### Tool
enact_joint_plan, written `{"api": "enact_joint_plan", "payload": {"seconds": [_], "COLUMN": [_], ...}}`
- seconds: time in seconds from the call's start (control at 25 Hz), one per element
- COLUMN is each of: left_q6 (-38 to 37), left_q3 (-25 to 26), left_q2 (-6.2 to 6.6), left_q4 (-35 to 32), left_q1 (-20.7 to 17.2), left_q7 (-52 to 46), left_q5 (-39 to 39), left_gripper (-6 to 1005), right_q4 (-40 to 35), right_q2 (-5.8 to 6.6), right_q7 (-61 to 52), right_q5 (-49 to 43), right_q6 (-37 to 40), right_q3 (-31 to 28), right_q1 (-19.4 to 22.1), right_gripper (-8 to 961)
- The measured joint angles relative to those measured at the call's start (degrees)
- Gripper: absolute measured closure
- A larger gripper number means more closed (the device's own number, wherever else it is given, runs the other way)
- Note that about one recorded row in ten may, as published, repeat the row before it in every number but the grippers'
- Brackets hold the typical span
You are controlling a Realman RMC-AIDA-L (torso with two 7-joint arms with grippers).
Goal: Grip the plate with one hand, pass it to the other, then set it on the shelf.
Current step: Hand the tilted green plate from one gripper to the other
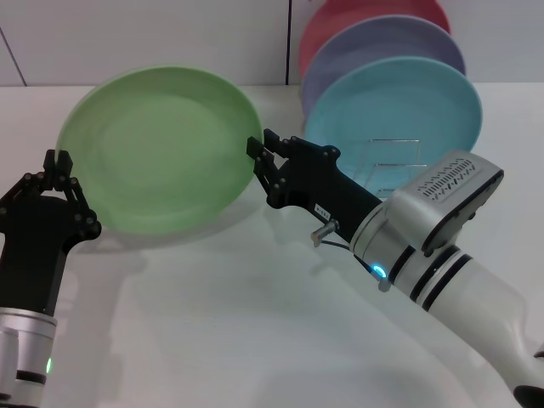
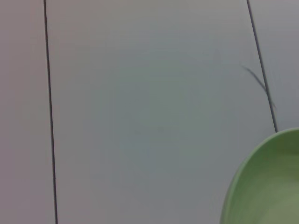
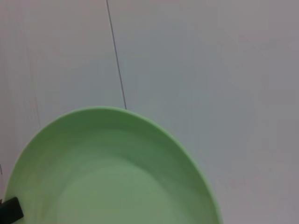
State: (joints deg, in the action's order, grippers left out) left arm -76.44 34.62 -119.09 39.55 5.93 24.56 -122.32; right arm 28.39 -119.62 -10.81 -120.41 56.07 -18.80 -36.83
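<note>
The light green plate (image 1: 161, 149) hangs tilted in the air above the white table, between my two arms. My right gripper (image 1: 259, 157) is partly open at its right rim; in the right wrist view the plate (image 3: 112, 177) fills the lower part and one black fingertip (image 3: 10, 211) rests on it. My left gripper (image 1: 59, 161) sits at the plate's lower left rim, and whether it grips there is unclear. The left wrist view catches only an edge of the plate (image 2: 266, 186). The shelf (image 1: 395, 157), a thin wire rack, stands behind my right arm.
A turquoise plate (image 1: 399, 102), a lavender plate (image 1: 382, 47) and a red plate (image 1: 357, 17) stand upright in a row at the back right, by the rack. The white table (image 1: 238, 323) spreads out in front, with a panelled wall behind.
</note>
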Motion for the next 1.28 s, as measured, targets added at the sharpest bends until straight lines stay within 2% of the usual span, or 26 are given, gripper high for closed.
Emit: {"api": "enact_joint_plan", "payload": {"seconds": [0.6,0.96,1.28], "left_q6": [-0.1,-0.1,-0.1], "left_q3": [-0.8,-0.9,-0.9], "left_q2": [0.00,0.00,0.00], "left_q4": [-0.1,-0.3,-0.3], "left_q1": [0.0,0.0,0.0], "left_q7": [-0.1,0.2,0.2], "left_q5": [0.0,0.0,0.1], "left_gripper": [964,964,964], "right_q4": [0.0,0.0,0.0], "right_q2": [-0.01,-0.08,-0.15], "right_q7": [0.0,0.0,0.3], "right_q5": [-0.1,0.0,0.2], "right_q6": [0.0,-0.1,-0.2], "right_q3": [0.0,0.0,0.0], "right_q1": [0.0,0.0,0.1], "right_gripper": [771,834,838]}}
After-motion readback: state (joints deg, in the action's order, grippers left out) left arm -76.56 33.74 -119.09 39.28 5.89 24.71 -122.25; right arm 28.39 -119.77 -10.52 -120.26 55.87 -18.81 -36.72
